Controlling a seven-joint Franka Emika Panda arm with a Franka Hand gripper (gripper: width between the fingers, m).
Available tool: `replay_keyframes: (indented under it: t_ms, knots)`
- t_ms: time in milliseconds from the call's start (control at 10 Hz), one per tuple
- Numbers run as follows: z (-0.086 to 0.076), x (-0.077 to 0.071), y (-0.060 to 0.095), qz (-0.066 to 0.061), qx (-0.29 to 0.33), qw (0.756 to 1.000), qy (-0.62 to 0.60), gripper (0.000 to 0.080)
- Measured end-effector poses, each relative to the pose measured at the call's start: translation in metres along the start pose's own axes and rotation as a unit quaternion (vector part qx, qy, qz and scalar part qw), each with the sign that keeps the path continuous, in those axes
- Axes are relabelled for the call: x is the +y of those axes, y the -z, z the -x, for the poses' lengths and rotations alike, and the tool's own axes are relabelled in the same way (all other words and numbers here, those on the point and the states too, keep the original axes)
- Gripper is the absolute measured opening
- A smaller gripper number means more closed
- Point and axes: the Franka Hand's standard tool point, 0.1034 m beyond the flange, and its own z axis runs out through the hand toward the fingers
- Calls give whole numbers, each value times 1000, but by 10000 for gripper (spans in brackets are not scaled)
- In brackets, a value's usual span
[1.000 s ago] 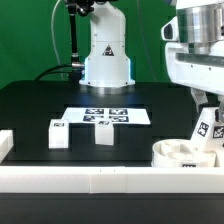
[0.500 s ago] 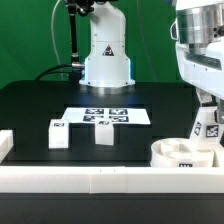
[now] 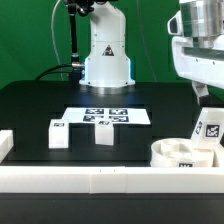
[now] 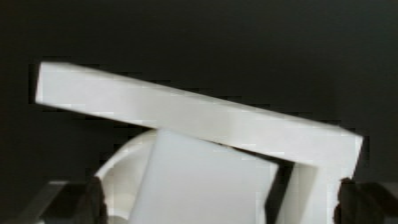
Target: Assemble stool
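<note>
The round white seat (image 3: 180, 153) lies at the exterior view's right, against the front rail. One tagged white leg (image 3: 209, 128) stands upright on the seat's far right side. Two more legs (image 3: 58, 133) (image 3: 104, 131) stand on the black table in front of the marker board (image 3: 105, 116). My gripper (image 3: 204, 92) hangs just above the leg on the seat, clear of it, open and empty. In the wrist view the leg's top (image 4: 205, 180) shows between the dark fingertips (image 4: 71, 200) with gaps at both sides, and the seat's rim (image 4: 121, 165) curves beside it.
A long white rail (image 3: 100, 180) runs along the front edge and shows at the lower right of the wrist view (image 4: 196, 105). A short rail piece (image 3: 5, 143) sits at the left. The robot base (image 3: 105, 55) stands behind.
My gripper has let go of the leg. The leg stays standing on the seat.
</note>
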Motion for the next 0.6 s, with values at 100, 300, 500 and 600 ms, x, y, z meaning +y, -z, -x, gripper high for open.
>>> replay_keyframes:
  t_ms: [100, 300, 500, 600]
  knots:
    - [0, 0, 0, 0, 0, 999, 37, 649]
    - [1, 1, 2, 9, 4, 991, 134, 649]
    - [1, -2, 7, 9, 7, 969, 247, 649]
    - [1, -2, 9, 7, 8, 958, 286, 649]
